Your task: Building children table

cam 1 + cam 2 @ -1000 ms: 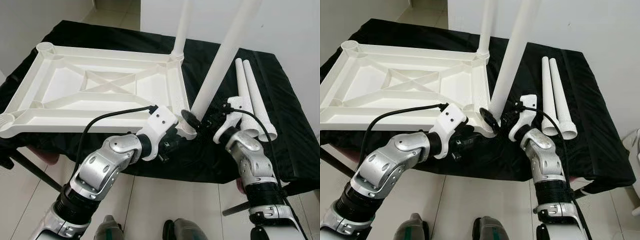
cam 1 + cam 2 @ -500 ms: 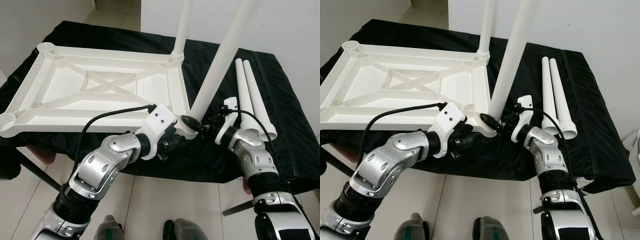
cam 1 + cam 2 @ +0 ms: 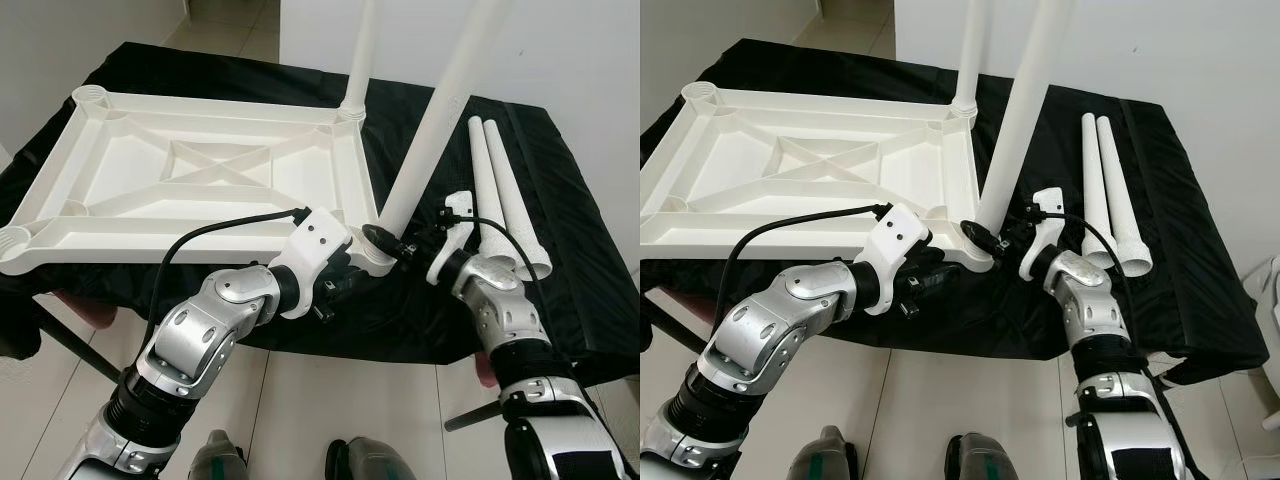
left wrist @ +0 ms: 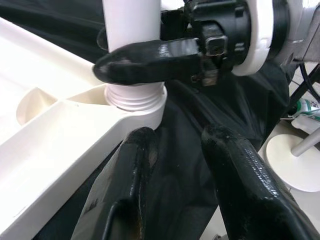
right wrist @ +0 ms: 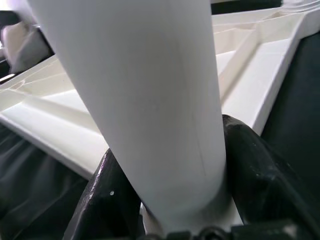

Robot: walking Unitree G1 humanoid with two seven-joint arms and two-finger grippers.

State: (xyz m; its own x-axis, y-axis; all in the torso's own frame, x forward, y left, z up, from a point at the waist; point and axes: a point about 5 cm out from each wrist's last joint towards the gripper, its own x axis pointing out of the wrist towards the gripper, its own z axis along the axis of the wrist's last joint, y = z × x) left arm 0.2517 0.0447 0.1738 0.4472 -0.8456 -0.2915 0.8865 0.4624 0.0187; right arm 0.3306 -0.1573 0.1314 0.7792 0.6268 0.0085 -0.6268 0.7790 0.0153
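From the left eye view, we see the white tabletop [image 3: 200, 180] lying upside down on the black-draped desk [image 3: 580, 300]. One leg [image 3: 358, 60] already stands in the far corner socket. Our right hand [image 3: 392, 240] pinches the base of a second leg [image 3: 440, 120] at the near right corner socket [image 3: 378, 262], the leg standing upright. Our left hand [image 3: 345, 285] sits just below that corner. Two spare legs [image 3: 505, 195] lie side by side on the cloth.

In the left wrist view, our left fingers [image 4: 135, 165] are spread under the socket [image 4: 137, 102], gripping nothing; the leg's threaded end sits in the collar.

In the right wrist view, the black fingers [image 5: 260, 170] press against both sides of the leg [image 5: 150, 100].

We judge the second leg is being seated. Next we need to twist it home while bracing the tabletop.
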